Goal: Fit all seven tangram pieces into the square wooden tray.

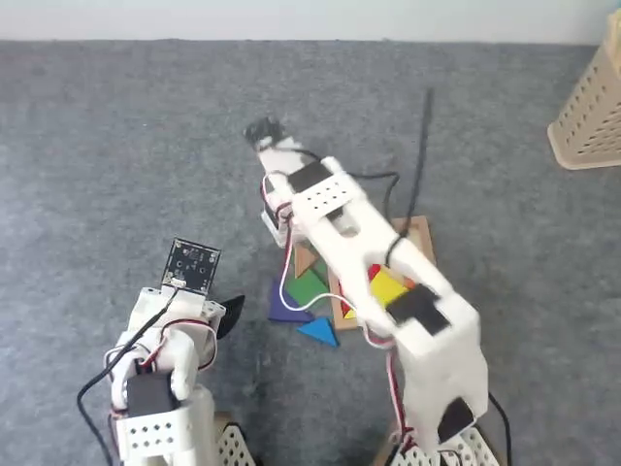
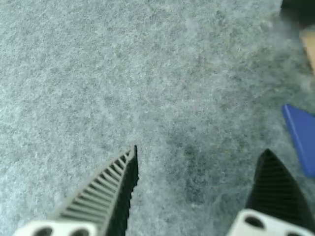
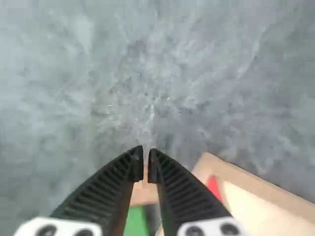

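Note:
The square wooden tray (image 1: 419, 229) lies on grey carpet under my right arm (image 1: 330, 204). Yellow (image 1: 388, 287) and red (image 1: 374, 272) pieces lie in it. A tan triangle (image 1: 305, 259), a green piece (image 1: 309, 287), a purple piece (image 1: 283, 309) and a blue triangle (image 1: 320, 331) sit by its left side. My right gripper (image 3: 145, 150) is shut, its tips by the tan triangle, just outside the tray, near a red piece (image 3: 212, 187) and a green one (image 3: 135, 221). My left gripper (image 2: 202, 150) is open over bare carpet, with a blue piece (image 2: 300, 137) to one side.
A perforated beige basket (image 1: 592, 107) stands at the far right. A black cable (image 1: 419, 155) runs from the right arm toward the back. Open carpet spreads to the left and behind.

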Robot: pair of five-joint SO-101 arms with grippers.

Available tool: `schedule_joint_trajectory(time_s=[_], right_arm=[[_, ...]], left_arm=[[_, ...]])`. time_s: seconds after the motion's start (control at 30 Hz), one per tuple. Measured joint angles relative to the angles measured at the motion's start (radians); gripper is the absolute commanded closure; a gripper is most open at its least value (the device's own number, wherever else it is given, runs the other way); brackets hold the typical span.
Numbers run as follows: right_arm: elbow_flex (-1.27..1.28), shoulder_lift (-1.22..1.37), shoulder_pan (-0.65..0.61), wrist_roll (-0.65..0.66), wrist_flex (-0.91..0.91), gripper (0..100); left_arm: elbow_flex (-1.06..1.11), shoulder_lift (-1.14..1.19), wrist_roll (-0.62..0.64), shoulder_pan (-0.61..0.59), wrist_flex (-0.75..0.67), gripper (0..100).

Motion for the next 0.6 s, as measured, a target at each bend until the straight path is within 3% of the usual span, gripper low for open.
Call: schedule_joint_trajectory(time_s=[0.23, 0.43, 0.6], right_arm=[[0.123, -0.141, 0.012, -0.002, 0.023, 99.1], [0.359, -0.141, -0.002, -0.034, -0.140, 83.8], [0.364, -0.146, -0.037, -0.041, -0.166, 83.2]], left_arm=[[0.000, 0.000, 0.000, 0.000, 0.000, 65], [0.000, 0.000, 0.000, 0.000, 0.000, 65], [0.000, 0.000, 0.000, 0.000, 0.000, 65]])
